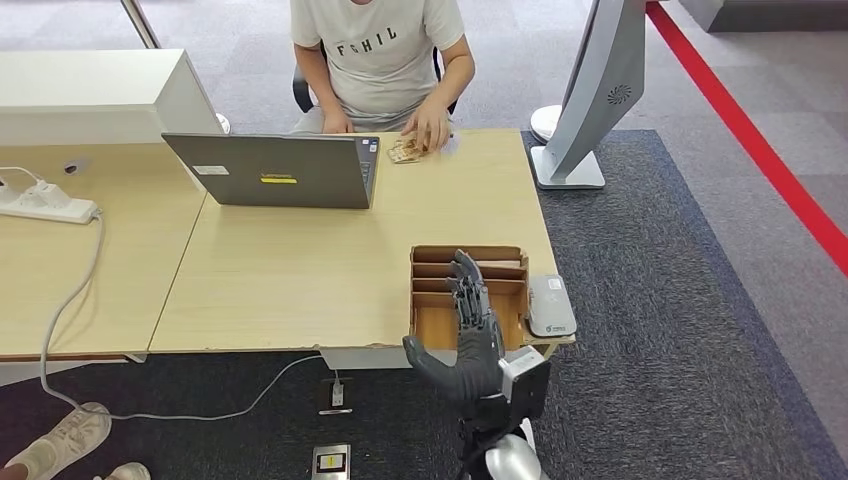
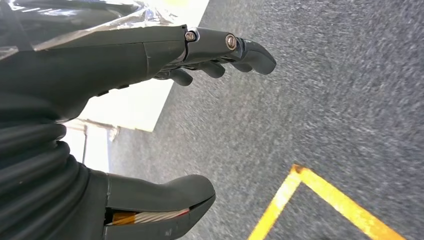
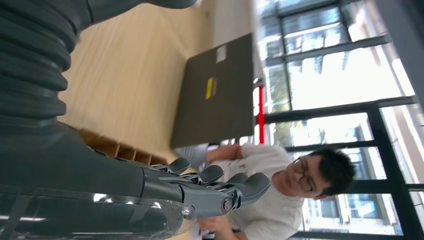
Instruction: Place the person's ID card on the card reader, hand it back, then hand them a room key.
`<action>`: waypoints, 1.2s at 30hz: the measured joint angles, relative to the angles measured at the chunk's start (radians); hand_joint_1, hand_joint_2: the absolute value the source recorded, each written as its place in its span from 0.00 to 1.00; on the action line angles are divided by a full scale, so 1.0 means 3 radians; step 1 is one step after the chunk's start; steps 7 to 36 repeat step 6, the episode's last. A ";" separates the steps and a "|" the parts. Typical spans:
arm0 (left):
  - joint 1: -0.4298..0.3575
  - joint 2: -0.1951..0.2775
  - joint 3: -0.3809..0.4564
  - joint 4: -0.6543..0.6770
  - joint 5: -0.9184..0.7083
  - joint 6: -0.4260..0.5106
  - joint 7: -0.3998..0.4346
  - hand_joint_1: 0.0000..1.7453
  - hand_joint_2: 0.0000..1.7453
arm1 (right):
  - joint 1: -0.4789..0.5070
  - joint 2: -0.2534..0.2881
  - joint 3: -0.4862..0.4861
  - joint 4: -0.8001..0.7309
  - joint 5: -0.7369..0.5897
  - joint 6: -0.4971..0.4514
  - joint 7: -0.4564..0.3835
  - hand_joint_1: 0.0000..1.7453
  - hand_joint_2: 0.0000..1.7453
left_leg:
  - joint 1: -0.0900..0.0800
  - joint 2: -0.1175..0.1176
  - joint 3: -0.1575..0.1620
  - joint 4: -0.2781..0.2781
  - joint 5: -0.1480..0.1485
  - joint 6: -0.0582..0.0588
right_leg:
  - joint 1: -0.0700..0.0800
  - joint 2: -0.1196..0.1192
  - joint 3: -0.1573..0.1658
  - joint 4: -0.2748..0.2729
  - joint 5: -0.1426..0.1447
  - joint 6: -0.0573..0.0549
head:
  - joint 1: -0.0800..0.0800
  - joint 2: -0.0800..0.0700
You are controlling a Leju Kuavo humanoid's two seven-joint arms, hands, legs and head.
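1. At the near edge of the tabletop (image 1: pixel 300 270), the right hand (image 1: pixel 468 335) is held up empty with fingers spread, over the cardboard tray (image 1: pixel 425 300) beside the card reader (image 1: pixel 551 305).
2. The ID card (image 1: pixel 405 152) is judged to lie under the person's hand (image 1: pixel 428 125) at the far edge.
3. The left hand (image 2: pixel 165 65) is seen open, empty, above carpet.
4. A fumbled handover is risked by the long reach; the tray or laptop (image 1: pixel 275 170) could be knocked.
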State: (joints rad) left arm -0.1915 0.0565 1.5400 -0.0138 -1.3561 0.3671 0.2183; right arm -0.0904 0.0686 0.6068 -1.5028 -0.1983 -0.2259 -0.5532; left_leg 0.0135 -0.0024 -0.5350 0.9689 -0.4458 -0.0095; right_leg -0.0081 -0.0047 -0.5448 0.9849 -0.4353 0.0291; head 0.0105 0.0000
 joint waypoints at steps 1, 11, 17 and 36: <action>-0.0001 -0.0005 0.0000 0.0000 -0.0035 -0.0009 0.0017 0.00 1.00 | 0.0039 -0.0023 -0.0004 -0.0087 -0.0153 0.0169 -0.0071 0.00 0.00 | 0.0000 0.0000 0.0000 0.0000 0.0000 0.0000 | 0.0000 0.0000 0.0000 0.0000 0.0000 0.0000 | 0.0000 0.0000; -0.0008 -0.0009 0.0000 0.0000 -0.0127 -0.0127 0.0048 0.00 1.00 | 0.0133 -0.0110 0.0001 -0.0433 -0.0384 0.0785 -0.0153 0.00 0.00 | 0.0000 0.0000 0.0000 0.0000 0.0000 0.0000 | 0.0000 0.0000 0.0001 0.0000 0.0000 0.0000 | 0.0000 0.0000; -0.0008 -0.0009 0.0000 0.0000 -0.0127 -0.0127 0.0048 0.00 1.00 | 0.0133 -0.0110 0.0001 -0.0433 -0.0384 0.0785 -0.0153 0.00 0.00 | 0.0000 0.0000 0.0000 0.0000 0.0000 0.0000 | 0.0000 0.0000 0.0001 0.0000 0.0000 0.0000 | 0.0000 0.0000; -0.0008 -0.0009 0.0000 0.0000 -0.0127 -0.0127 0.0048 0.00 1.00 | 0.0133 -0.0110 0.0001 -0.0433 -0.0384 0.0785 -0.0153 0.00 0.00 | 0.0000 0.0000 0.0000 0.0000 0.0000 0.0000 | 0.0000 0.0000 0.0001 0.0000 0.0000 0.0000 | 0.0000 0.0000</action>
